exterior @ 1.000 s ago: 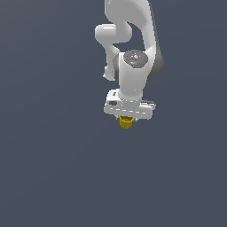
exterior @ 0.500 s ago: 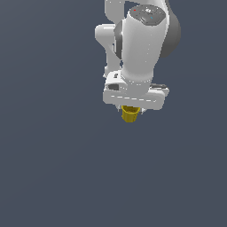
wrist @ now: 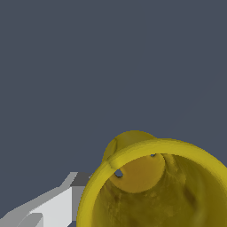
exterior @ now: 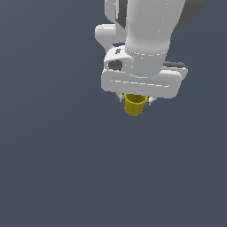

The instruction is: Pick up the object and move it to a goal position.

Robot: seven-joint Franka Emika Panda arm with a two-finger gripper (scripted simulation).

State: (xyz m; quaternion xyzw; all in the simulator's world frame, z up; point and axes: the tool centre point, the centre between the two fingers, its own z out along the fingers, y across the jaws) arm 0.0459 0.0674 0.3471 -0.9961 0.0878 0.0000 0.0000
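The object (exterior: 134, 105) is a small yellow cup-shaped cylinder hanging just under the white hand in the exterior view. My gripper (exterior: 135, 99) is shut on the object, its fingers mostly hidden behind the wide white hand. In the wrist view the object (wrist: 155, 186) fills the near corner, its wider rim and hollow inside facing the camera, with one white finger (wrist: 48, 208) beside it. Nothing shows under the object, and no goal marker appears in either view.
A flat dark grey-blue ground (exterior: 53, 168) fills both views around the arm. The white arm (exterior: 148, 26) rises above the hand and runs out of the picture.
The arm and the held yellow object have come much nearer to the exterior camera and look larger. The gripper has stayed shut on the object throughout.
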